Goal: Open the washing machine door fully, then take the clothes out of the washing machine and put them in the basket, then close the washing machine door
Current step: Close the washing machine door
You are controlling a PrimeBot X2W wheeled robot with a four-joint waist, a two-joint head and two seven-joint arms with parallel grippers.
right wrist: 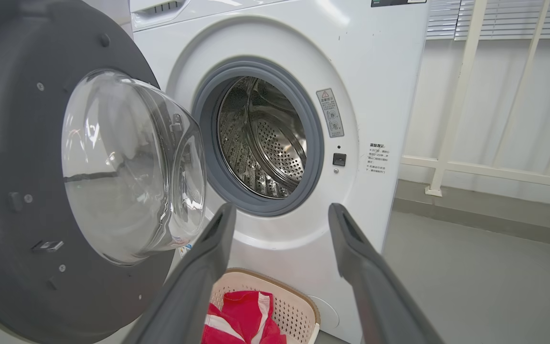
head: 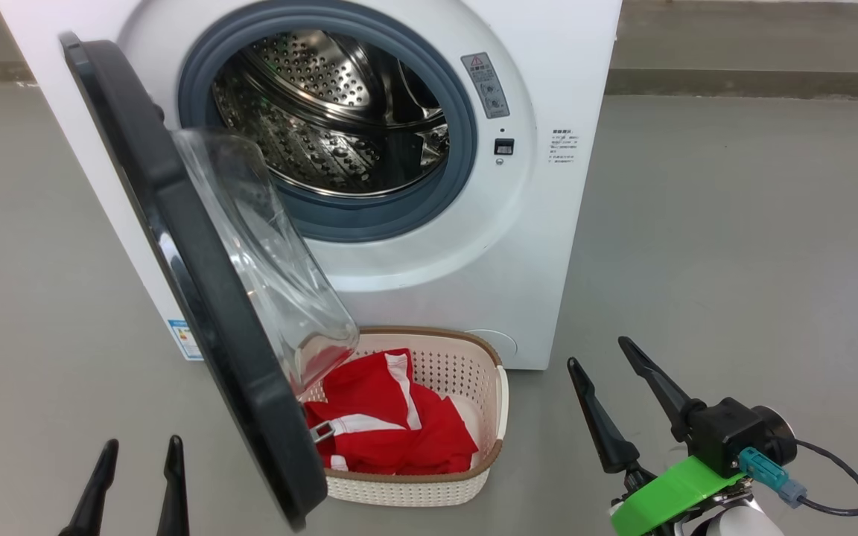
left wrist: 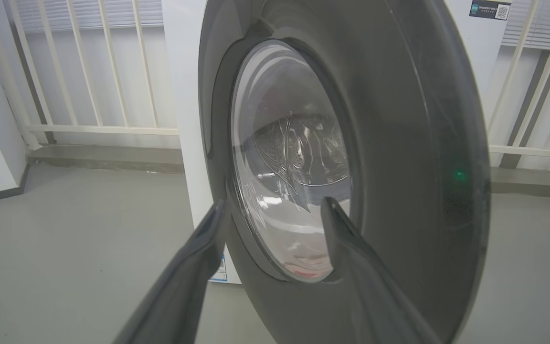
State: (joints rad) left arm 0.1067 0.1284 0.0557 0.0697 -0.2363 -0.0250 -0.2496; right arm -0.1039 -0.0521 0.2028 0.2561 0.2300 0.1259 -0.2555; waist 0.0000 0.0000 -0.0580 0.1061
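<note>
Indoors: grey floor (head: 734,223), white railing (right wrist: 494,168) behind washing machine (head: 541,223), basket (head: 466,361) w/ clothes (head: 377,432).

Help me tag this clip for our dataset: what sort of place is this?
Probably a laundry area, perhaps a utility room or balcony: a white front-loading washing machine stands on a bare grey floor, a basket of red clothes before it, pale railing behind.

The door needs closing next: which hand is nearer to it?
Left. The left hand is close beside the door, facing its dark outer side; the right hand is farther off, beyond the basket.
</note>
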